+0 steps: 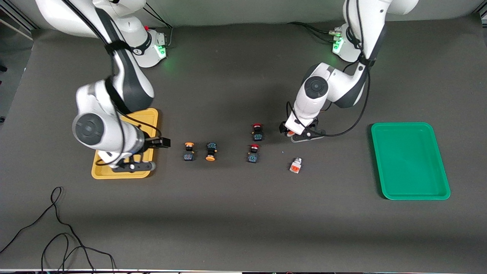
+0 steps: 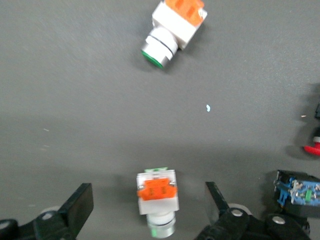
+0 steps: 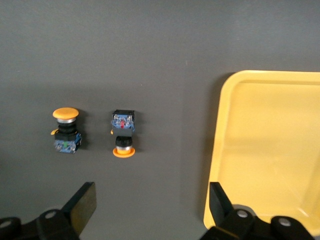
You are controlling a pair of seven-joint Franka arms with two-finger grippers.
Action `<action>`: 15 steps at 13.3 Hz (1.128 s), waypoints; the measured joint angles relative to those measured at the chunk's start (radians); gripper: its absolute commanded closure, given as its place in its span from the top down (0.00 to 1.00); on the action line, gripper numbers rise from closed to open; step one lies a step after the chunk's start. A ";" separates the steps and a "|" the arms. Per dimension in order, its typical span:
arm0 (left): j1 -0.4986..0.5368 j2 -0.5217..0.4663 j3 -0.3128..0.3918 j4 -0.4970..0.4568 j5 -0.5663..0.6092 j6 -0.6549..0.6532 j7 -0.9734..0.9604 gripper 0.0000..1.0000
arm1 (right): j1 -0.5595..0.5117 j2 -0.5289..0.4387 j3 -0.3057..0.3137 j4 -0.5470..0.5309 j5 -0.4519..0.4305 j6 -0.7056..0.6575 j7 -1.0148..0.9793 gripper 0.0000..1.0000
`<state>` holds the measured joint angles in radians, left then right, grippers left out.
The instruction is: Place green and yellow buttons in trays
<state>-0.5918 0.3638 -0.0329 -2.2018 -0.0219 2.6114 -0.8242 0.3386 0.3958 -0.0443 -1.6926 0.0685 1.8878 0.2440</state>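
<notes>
Grey matting covers the surface (image 1: 236,213), and the yellow tray (image 1: 154,118) serves as the landmark at the right arm's end. The right gripper (image 1: 146,154) hangs over that tray's edge with its fingers spread wide and nothing between them. Just beside the tray, toward the left arm's end, lie two yellow-capped buttons: the first yellow button (image 1: 188,151) and, one step further on, the second yellow button (image 1: 211,151), which lies the other way round. Further still from the tray sit two red-capped switches (image 1: 255,142), one nearer the front camera than the other.

The left gripper (image 1: 300,133) is hovering low above the surface, well apart from the yellow tray, released and straddling a white-bodied green button (image 2: 157,202) without visibly pinching it. A second white-bodied button (image 1: 295,165) lies near it, closer to the front camera. Farthest from the yellow tray, at the left arm's end, rests the green tray (image 1: 384,160). Neither tray shows a button inside.
</notes>
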 measured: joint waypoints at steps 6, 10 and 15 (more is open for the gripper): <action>-0.046 0.063 0.006 0.003 0.001 0.056 -0.085 0.98 | 0.026 0.085 0.000 -0.005 0.008 0.104 0.006 1.00; -0.029 0.063 0.018 0.003 0.004 0.054 -0.084 0.90 | 0.051 0.189 0.000 -0.012 0.050 0.207 0.009 1.00; -0.018 0.063 0.018 0.003 0.009 0.054 -0.083 0.34 | 0.055 0.318 0.000 -0.012 0.052 0.308 0.011 1.00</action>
<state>-0.6097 0.4269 -0.0153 -2.1989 -0.0132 2.6650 -0.9073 0.3936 0.7134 -0.0444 -1.7051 0.1205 2.1955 0.2550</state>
